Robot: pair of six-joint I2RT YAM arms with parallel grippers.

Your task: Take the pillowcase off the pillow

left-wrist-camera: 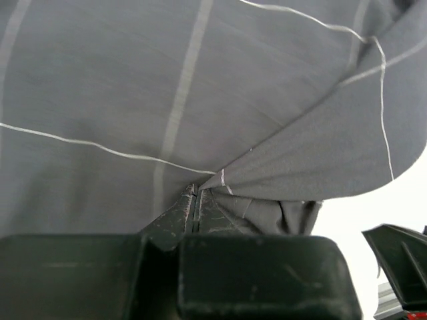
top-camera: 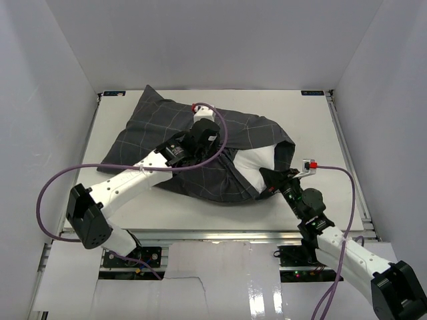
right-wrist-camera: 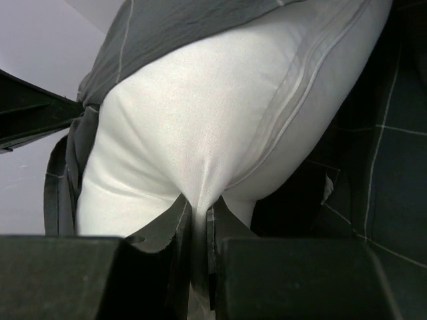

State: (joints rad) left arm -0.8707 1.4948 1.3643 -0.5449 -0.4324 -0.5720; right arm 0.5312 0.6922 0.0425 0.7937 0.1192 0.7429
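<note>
Nearest us, our right gripper (right-wrist-camera: 199,212) is pinched shut on a fold of the white pillow (right-wrist-camera: 200,120), which bulges out of the open right end of the pillowcase (top-camera: 167,127). Further in, our left gripper (left-wrist-camera: 196,200) is clamped tight on a pleat of that dark checked cloth, near its middle. Both lie across the white table (top-camera: 320,133). At its far corners sit small labels (top-camera: 312,93), too small for us to read.

A white table (top-camera: 320,133) sits enclosed by plain white walls (top-camera: 213,40).
</note>
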